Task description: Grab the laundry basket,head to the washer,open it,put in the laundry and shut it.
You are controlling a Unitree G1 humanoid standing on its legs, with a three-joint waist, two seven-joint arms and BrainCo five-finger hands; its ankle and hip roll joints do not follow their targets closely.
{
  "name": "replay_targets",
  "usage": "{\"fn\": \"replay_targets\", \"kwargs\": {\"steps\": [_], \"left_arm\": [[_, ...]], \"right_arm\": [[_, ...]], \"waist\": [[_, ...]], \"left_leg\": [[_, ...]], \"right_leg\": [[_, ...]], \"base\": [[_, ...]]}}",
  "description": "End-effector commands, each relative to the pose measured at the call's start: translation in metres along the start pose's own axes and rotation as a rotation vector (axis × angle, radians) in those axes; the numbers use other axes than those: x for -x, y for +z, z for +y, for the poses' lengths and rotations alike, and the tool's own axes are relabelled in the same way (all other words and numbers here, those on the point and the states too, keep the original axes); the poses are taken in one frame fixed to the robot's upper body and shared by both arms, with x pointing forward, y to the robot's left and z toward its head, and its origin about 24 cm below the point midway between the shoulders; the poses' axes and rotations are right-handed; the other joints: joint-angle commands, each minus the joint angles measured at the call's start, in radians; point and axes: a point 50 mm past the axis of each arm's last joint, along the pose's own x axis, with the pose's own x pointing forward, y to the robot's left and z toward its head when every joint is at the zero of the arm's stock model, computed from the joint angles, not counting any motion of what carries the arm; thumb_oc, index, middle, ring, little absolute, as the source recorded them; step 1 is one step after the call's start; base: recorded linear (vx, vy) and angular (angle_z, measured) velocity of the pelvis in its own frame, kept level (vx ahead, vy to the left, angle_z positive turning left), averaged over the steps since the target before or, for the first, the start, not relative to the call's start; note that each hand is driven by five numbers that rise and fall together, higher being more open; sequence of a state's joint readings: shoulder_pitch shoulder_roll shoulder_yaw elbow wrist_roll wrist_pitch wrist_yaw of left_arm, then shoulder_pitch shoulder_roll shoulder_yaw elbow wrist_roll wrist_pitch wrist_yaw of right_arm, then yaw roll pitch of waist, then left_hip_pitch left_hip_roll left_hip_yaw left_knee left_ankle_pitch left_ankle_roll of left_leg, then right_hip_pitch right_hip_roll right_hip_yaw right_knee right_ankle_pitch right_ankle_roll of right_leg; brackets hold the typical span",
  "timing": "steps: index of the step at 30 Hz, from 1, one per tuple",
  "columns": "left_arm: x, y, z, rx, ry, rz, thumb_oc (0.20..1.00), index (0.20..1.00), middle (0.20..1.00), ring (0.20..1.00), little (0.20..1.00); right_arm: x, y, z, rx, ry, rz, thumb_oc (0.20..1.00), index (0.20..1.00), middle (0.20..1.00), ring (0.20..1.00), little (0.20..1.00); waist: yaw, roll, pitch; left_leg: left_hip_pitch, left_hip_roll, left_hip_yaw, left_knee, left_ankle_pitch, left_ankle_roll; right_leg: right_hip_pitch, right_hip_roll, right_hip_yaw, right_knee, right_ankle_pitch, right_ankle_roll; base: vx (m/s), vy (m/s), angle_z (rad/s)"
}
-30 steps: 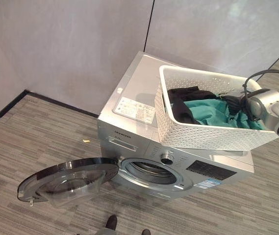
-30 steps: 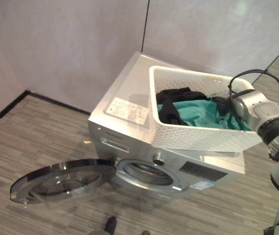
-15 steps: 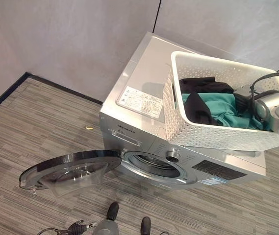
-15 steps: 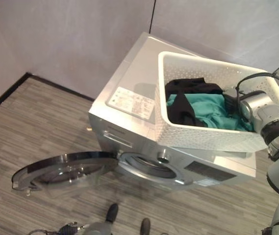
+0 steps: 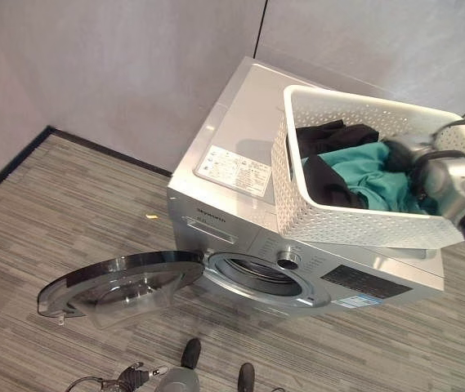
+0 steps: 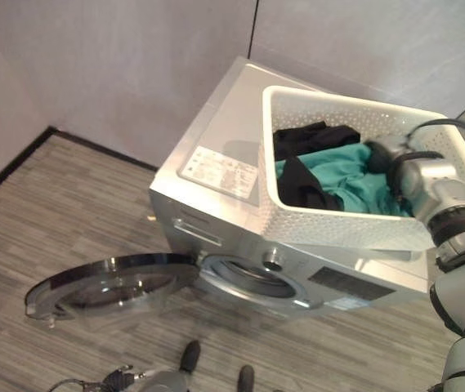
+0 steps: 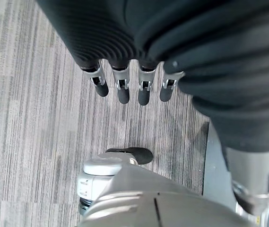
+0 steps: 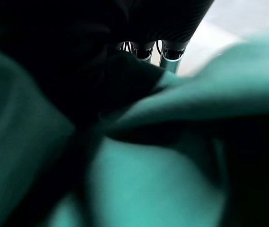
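A white perforated laundry basket (image 5: 355, 224) stands on the right half of the silver washer's top (image 5: 240, 122). In it lie a teal cloth (image 5: 371, 184) and a black garment (image 5: 330, 135). My right hand (image 5: 402, 151) reaches in from the right and sits in the bunched teal cloth (image 8: 162, 189), which leaves its back and knuckles in view. The washer's round glass door (image 5: 122, 282) hangs wide open to the left, and the drum opening (image 5: 257, 276) shows dark. Over the striped floor my left hand (image 7: 120, 85) hangs with straight fingers and holds nothing.
The washer stands close to a pale wall (image 5: 134, 73) that meets a second wall in a corner at the left. A small yellow scrap (image 5: 149, 216) lies on the grey striped floor by the washer's left side. The open door sweeps out low over the floor.
The right hand has shifted a little leftwards inside the basket, and the teal cloth has bunched up towards it. The view has also tilted down slightly; washer and door stand as before.
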State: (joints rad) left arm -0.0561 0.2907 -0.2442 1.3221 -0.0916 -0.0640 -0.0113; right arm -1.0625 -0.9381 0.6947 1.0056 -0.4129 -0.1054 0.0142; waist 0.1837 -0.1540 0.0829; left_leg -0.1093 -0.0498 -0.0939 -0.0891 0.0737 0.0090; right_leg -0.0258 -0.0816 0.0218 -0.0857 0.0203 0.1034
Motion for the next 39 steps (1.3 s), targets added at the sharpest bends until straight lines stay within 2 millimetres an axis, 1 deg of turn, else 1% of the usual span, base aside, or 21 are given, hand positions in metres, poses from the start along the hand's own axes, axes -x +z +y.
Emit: {"fn": "replay_targets", "kwargs": {"steps": [1,3,4,5,7,9,14,16,17,18,19,20,21,23,25,27,31,32,33,37,39], "left_arm": [[0.002,-0.015,-0.008,-0.072,-0.018,0.051,1.000,1.000,1.000,1.000,1.000],[0.003,-0.022,-0.011,-0.074,-0.023,0.071,1.000,1.000,1.000,1.000,1.000],[0.003,-0.023,-0.012,-0.077,-0.024,0.074,1.000,1.000,1.000,1.000,1.000],[0.003,-0.023,-0.011,-0.078,-0.023,0.075,1.000,1.000,1.000,1.000,1.000],[0.003,-0.025,-0.014,-0.076,-0.025,0.082,1.000,1.000,1.000,1.000,1.000],[0.004,-0.026,-0.014,-0.078,-0.023,0.084,1.000,1.000,1.000,1.000,1.000],[0.004,-0.028,-0.018,-0.070,-0.025,0.095,1.000,1.000,1.000,1.000,1.000],[0.004,-0.029,-0.019,-0.067,-0.025,0.099,1.000,1.000,1.000,1.000,1.000],[0.004,-0.030,-0.020,-0.065,-0.024,0.102,1.000,1.000,1.000,1.000,1.000],[0.004,-0.031,-0.021,-0.062,-0.025,0.107,1.000,1.000,1.000,1.000,1.000],[0.005,-0.034,-0.022,-0.060,-0.025,0.125,1.000,1.000,1.000,1.000,1.000],[0.005,-0.034,-0.022,-0.059,-0.025,0.125,1.000,1.000,1.000,1.000,1.000],[0.006,-0.036,-0.023,-0.056,-0.022,0.135,1.000,1.000,1.000,1.000,1.000],[0.006,-0.040,-0.023,-0.034,-0.016,0.156,1.000,1.000,1.000,1.000,1.000],[0.007,-0.044,-0.023,-0.006,-0.010,0.173,1.000,1.000,1.000,1.000,1.000],[0.008,-0.048,-0.024,0.021,-0.007,0.192,1.000,1.000,1.000,1.000,1.000],[0.010,-0.053,-0.025,0.054,0.002,0.210,1.000,1.000,1.000,1.000,1.000],[0.010,-0.053,-0.025,0.058,0.007,0.210,1.000,1.000,1.000,1.000,1.000],[0.010,-0.053,-0.026,0.060,0.008,0.209,1.000,1.000,1.000,1.000,1.000],[0.010,-0.053,-0.026,0.062,0.018,0.205,1.000,1.000,1.000,1.000,1.000],[0.010,-0.053,-0.025,0.058,0.024,0.206,1.000,1.000,1.000,1.000,1.000]], "right_arm": [[0.010,-0.033,-0.035,-0.098,-0.181,0.120,0.200,0.200,0.200,0.200,0.200],[0.016,-0.043,-0.045,-0.265,-0.283,0.135,0.200,0.200,0.200,0.200,0.200],[0.018,-0.047,-0.044,-0.320,-0.309,0.149,0.200,0.200,0.200,0.200,0.200],[0.018,-0.047,-0.043,-0.321,-0.309,0.150,0.200,0.200,0.200,0.200,0.200],[0.024,-0.052,-0.056,-0.479,-0.429,0.143,0.200,0.200,0.200,0.200,0.200],[0.024,-0.051,-0.056,-0.492,-0.435,0.135,0.200,0.200,0.200,0.200,0.200],[0.028,-0.050,-0.080,-0.565,-0.547,0.108,0.200,0.200,0.200,0.200,0.200],[0.028,-0.050,-0.082,-0.605,-0.566,0.103,0.200,0.200,0.200,0.200,0.200],[0.029,-0.051,-0.085,-0.706,-0.610,0.103,0.200,0.200,0.200,0.200,0.200],[0.027,-0.050,-0.085,-0.753,-0.611,0.093,0.200,0.200,0.200,0.200,0.200],[0.024,-0.048,-0.088,-0.966,-0.654,0.080,0.200,0.200,0.200,0.200,0.200],[0.024,-0.048,-0.088,-0.967,-0.654,0.079,0.200,0.200,0.200,0.200,0.200],[0.022,-0.048,-0.086,-1.139,-0.679,0.073,0.200,0.200,0.200,0.200,0.200],[0.015,-0.037,-0.088,-1.356,-0.690,0.030,0.200,0.200,0.200,0.200,0.200],[0.009,-0.024,-0.093,-1.483,-0.676,-0.027,0.200,0.200,0.200,0.200,0.200],[0.002,-0.003,-0.094,-1.631,-0.658,-0.091,0.200,0.200,0.200,0.200,0.200],[-0.004,0.023,-0.101,-1.776,-0.626,-0.175,0.200,0.200,0.200,0.200,0.200],[-0.006,0.037,-0.105,-1.841,-0.622,-0.211,0.200,0.200,0.200,0.200,0.200],[-0.007,0.043,-0.107,-1.871,-0.620,-0.228,0.200,0.200,0.200,0.200,0.200],[-0.006,0.060,-0.115,-1.933,-0.625,-0.290,0.200,0.200,0.200,0.200,0.200],[-0.005,0.069,-0.121,-1.946,-0.629,-0.329,0.200,0.200,0.200,0.200,0.200]], "waist": [[0.009,0.004,-0.058],[-0.001,0.012,-0.084],[-0.003,0.014,-0.091],[-0.003,0.013,-0.090],[-0.014,0.020,-0.113],[-0.015,0.019,-0.119],[-0.021,0.023,-0.145],[-0.021,0.025,-0.148],[-0.022,0.025,-0.150],[-0.021,0.025,-0.152],[-0.022,0.023,-0.159],[-0.023,0.024,-0.158],[-0.024,0.023,-0.164],[-0.027,0.019,-0.171],[-0.032,0.019,-0.177],[-0.036,0.019,-0.184],[-0.039,0.022,-0.194],[-0.036,0.023,-0.196],[-0.034,0.024,-0.196],[-0.027,0.026,-0.194],[-0.021,0.025,-0.193]], "left_leg": [[0.017,0.003,-0.065,0.002,-0.081,-0.014],[0.039,0.005,-0.064,0.002,-0.089,-0.013],[0.046,0.005,-0.063,0.002,-0.091,-0.013],[0.047,0.004,-0.064,0.002,-0.091,-0.013],[0.062,0.007,-0.062,0.002,-0.095,-0.012],[0.067,0.007,-0.062,0.002,-0.096,-0.013],[0.091,0.013,-0.057,0.005,-0.101,-0.016],[0.095,0.013,-0.058,0.005,-0.102,-0.016],[0.098,0.013,-0.058,0.007,-0.103,-0.015],[0.102,0.013,-0.057,0.008,-0.103,-0.015],[0.112,0.016,-0.056,0.010,-0.105,-0.016],[0.112,0.016,-0.056,0.010,-0.106,-0.016],[0.117,0.017,-0.055,0.010,-0.107,-0.017],[0.119,0.021,-0.051,0.012,-0.100,-0.019],[0.127,0.025,-0.045,0.010,-0.101,-0.022],[0.134,0.029,-0.040,0.009,-0.101,-0.023],[0.138,0.032,-0.031,0.007,-0.100,-0.025],[0.139,0.033,-0.030,0.007,-0.099,-0.026],[0.145,0.033,-0.030,0.006,-0.108,-0.025],[0.141,0.031,-0.031,0.007,-0.099,-0.024],[0.145,0.031,-0.033,0.006,-0.107,-0.024]], "right_leg": [[0.020,-0.014,0.011,-0.002,-0.027,0.048],[0.040,-0.014,0.007,-0.002,-0.035,0.046],[0.046,-0.014,0.004,-0.002,-0.038,0.045],[0.047,-0.014,0.004,-0.002,-0.038,0.045],[0.063,-0.015,0.006,-0.002,-0.046,0.041],[0.068,-0.015,0.005,-0.002,-0.048,0.039],[0.092,-0.014,0.000,-0.002,-0.055,0.034],[0.096,-0.013,0.001,-0.002,-0.055,0.032],[0.100,-0.012,0.002,-0.002,-0.055,0.031],[0.103,-0.011,0.002,-0.002,-0.056,0.030],[0.114,-0.007,0.003,-0.002,-0.060,0.026],[0.114,-0.007,0.003,-0.002,-0.060,0.026],[0.118,-0.006,0.003,-0.001,-0.061,0.024],[0.120,-0.002,0.005,0.000,-0.056,0.020],[0.124,0.001,0.007,0.001,-0.057,0.018],[0.127,0.006,0.007,0.002,-0.058,0.015],[0.128,0.008,0.007,0.001,-0.057,0.012],[0.130,0.008,0.008,0.001,-0.055,0.011],[0.135,0.007,0.007,0.000,-0.063,0.011],[0.130,0.007,0.007,0.000,-0.053,0.011],[0.134,0.006,0.004,0.000,-0.060,0.011]], "base": [[0.03,-0.005,0.14],[0.03,-0.013,0.02],[0.00,0.000,0.00],[0.00,0.000,0.00],[0.00,0.000,0.00],[0.00,0.000,0.00],[0.00,0.000,0.00],[0.00,0.000,0.00],[0.00,0.000,0.00],[0.00,0.000,0.00],[0.00,0.000,0.00],[0.00,0.000,0.00],[0.00,0.000,0.00],[0.00,0.000,0.00],[0.00,-0.012,-0.05],[0.00,-0.005,-0.02],[0.00,0.000,0.00],[0.00,0.000,0.00],[0.00,0.000,0.00],[-0.02,0.006,0.00],[0.00,0.000,0.00]]}}
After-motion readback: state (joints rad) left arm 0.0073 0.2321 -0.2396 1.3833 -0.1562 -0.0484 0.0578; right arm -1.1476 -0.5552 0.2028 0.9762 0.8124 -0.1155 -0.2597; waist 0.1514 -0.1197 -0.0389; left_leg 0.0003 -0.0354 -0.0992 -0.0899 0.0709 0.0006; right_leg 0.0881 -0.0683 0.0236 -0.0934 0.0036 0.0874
